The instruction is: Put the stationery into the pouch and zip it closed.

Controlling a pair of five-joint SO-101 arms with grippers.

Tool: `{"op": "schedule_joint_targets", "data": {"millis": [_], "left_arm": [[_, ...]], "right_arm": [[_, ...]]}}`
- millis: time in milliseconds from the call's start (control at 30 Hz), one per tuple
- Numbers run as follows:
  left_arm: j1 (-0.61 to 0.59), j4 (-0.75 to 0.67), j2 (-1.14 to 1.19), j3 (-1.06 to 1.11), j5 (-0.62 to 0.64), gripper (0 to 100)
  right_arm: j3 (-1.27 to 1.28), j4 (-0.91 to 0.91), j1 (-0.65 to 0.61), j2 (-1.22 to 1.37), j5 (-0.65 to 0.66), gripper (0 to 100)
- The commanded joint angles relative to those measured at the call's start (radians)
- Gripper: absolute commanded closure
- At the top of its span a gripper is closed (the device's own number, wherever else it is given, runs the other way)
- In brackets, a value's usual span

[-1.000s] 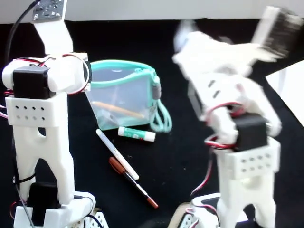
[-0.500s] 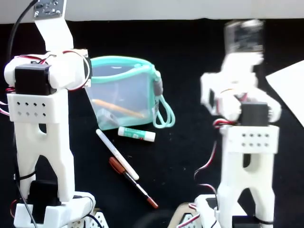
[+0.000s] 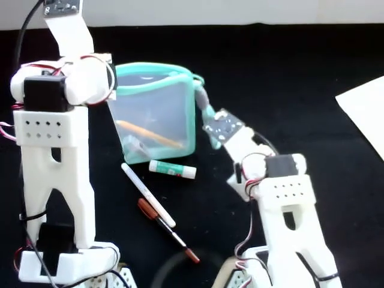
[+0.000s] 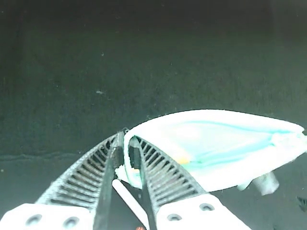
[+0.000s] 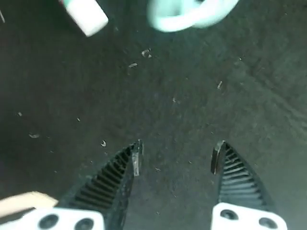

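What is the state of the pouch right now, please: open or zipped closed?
Open: the pouch gapes wide along its teal rim, which the left gripper pinches at one edge.

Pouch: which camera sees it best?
The high view: the whole pouch shows, mouth open, an orange pencil inside. The left wrist view shows its rim pinched in the left gripper. The right wrist view catches its blurred teal strap.

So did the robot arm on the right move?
Yes. The right gripper came down from high up to just over the table, near the glue stick, which stayed put.
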Motion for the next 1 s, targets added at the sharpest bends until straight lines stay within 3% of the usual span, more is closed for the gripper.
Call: {"op": "schedule_joint_targets", "data": {"millis": [0,300,533,700,967], "left_arm": [[-0.065,-0.012,-0.002,-0.087,0.043,99],[-0.081,0.005,-0.001,-0.177,0.071,99],[-0.087,0.023,0.001,-0.176,0.066,99],[-0.099,0.020,0.001,-0.139,0.064,99],[-0.097,0.018,0.001,-0.061,0.064,99]], "right_arm": [[0.010,-0.079,-0.051,-0.028,-0.117,76.1],[0.091,-0.177,-0.206,-0.028,-0.161,76.1],[0.231,-0.453,-0.400,-0.018,-0.163,75.9],[0.254,-0.582,-0.444,-0.016,-0.287,65.3],[0.272,-0.704,-0.470,0.154,-0.166,64.2]]}}
